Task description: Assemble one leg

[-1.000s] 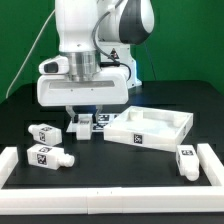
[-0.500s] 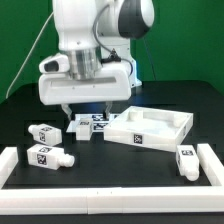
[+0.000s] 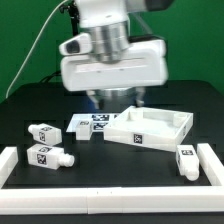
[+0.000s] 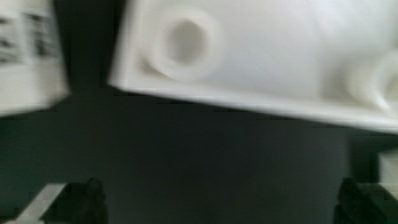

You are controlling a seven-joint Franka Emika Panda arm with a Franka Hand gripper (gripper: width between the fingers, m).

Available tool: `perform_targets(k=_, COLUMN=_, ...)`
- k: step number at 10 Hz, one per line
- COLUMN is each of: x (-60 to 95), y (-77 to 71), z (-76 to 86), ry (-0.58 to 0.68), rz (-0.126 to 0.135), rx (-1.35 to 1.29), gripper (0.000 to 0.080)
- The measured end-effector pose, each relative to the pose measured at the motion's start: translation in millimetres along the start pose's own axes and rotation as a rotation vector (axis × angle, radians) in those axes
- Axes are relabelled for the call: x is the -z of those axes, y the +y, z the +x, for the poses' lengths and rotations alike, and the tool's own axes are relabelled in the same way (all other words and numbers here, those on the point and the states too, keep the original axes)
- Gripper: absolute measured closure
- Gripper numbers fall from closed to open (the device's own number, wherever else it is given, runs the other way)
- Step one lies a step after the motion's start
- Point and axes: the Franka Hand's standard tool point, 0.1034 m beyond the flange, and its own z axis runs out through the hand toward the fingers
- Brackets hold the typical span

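Exterior view is showing the gripper point(image 3: 117, 100) hanging above the table just in front of the white tray panel point(image 3: 150, 128), near its front corner on the exterior view's left. Its fingers are standing wide apart and grasping nothing. Wrist view is showing only dark table point(image 4: 214, 150) between the fingertips point(image 4: 80, 200), with the panel's corner hole point(image 4: 183, 47) beyond. One leg point(image 3: 82, 126) is lying just beside the panel on the exterior view's left. A second leg point(image 3: 42, 132) and a third leg point(image 3: 46, 156) are lying farther that way. A fourth leg point(image 3: 187, 160) is lying near the panel's front corner on the exterior view's right.
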Motion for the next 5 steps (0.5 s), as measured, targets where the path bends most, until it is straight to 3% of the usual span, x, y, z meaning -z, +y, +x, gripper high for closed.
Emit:
perform_targets(k=2, x=-13.8, y=-51.6, z=10.6, ry=-0.008, rz=-0.035, rx=0.075, gripper=0.015)
perform_targets(k=5, x=-12.7, y=-45.4, z=11.4, ry=-0.007, rz=-0.025, rx=0.067, gripper=0.015)
